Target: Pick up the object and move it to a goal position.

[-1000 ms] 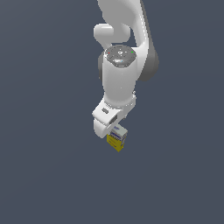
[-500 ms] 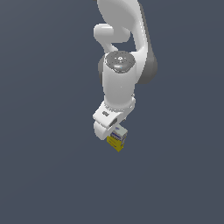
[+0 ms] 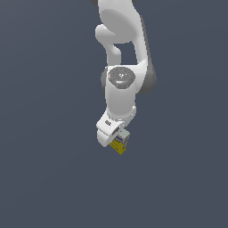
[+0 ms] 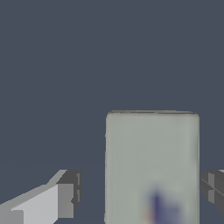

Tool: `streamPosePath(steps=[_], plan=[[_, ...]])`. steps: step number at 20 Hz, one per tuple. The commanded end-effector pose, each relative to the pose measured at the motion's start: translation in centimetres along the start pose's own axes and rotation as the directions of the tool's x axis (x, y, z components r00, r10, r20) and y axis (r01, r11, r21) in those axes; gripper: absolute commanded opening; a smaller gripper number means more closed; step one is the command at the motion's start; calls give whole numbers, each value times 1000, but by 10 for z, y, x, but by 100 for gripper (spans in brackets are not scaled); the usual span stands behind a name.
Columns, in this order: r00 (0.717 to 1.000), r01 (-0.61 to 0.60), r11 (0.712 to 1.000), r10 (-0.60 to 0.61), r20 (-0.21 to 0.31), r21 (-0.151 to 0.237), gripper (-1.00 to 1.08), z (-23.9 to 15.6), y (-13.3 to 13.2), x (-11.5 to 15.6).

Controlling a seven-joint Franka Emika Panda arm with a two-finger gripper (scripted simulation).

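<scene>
The object is a small carton (image 3: pixel 119 144) with a yellow lower part and a white-grey top with blue print. It stands on the dark grey floor right under my white gripper (image 3: pixel 113 136). In the wrist view the carton's grey top (image 4: pixel 153 153) sits between my fingers. One finger (image 4: pixel 68 194) stands a clear gap away from it, and the other finger (image 4: pixel 213 187) is close beside its opposite side. The gripper is open and straddles the carton. No goal marker shows.
The flat dark grey floor (image 3: pixel 49 178) runs all around the carton. The white arm (image 3: pixel 121 89) rises straight above the gripper. No other objects show.
The arm has lowered, bringing the gripper down over the carton. The carton has not moved.
</scene>
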State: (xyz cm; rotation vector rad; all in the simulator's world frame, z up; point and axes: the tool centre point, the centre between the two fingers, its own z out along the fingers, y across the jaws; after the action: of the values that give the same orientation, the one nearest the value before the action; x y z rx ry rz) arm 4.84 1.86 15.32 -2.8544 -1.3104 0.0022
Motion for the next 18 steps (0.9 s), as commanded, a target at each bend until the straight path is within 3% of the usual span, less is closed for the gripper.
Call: streamPosePath(steps=[1, 2, 3, 18], plan=[[1000, 0, 1000, 0, -1, -1, 100, 1, 1, 1], [1000, 0, 1000, 0, -1, -1, 100, 1, 1, 1], [1000, 0, 1000, 0, -1, -1, -100, 1, 1, 1], [1000, 0, 1000, 0, -1, -1, -100, -2, 1, -4]])
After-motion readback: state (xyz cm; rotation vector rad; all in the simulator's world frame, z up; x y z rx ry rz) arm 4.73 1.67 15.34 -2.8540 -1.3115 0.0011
